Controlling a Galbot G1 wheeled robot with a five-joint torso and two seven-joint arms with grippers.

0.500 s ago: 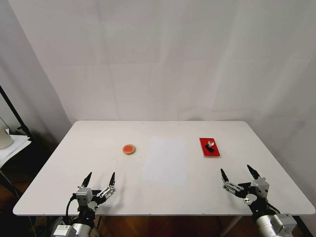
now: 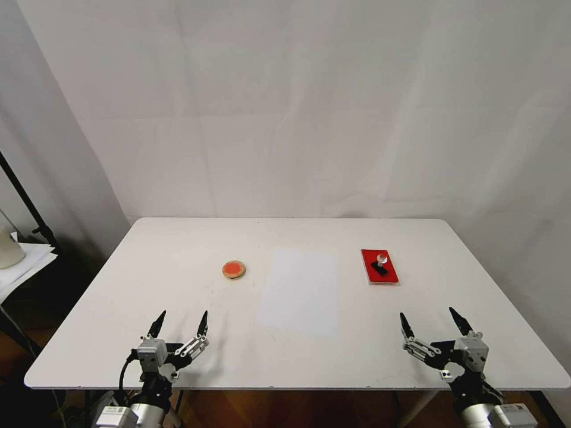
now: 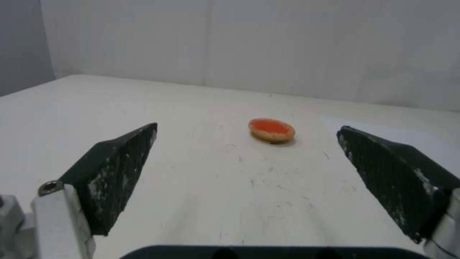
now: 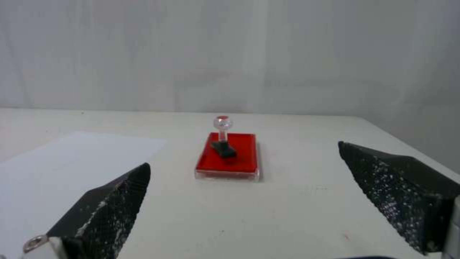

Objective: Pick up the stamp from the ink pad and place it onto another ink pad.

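head view | both grippers wide, L [image 2: 180, 325] R [image 2: 432, 324] | stamp [image 2: 379, 264] on ink pad [image 2: 386, 274]

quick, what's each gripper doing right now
left gripper: open, empty, at the table's near edge, facing the round pad.
right gripper: open, empty, near edge, facing the stamp on the red pad.

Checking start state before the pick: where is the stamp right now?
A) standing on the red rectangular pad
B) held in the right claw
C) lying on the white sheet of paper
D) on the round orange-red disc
A: the stamp stands upright on the red rectangular pad, on the table's right side, with the right claw open and short of it, nearer the table's front edge.
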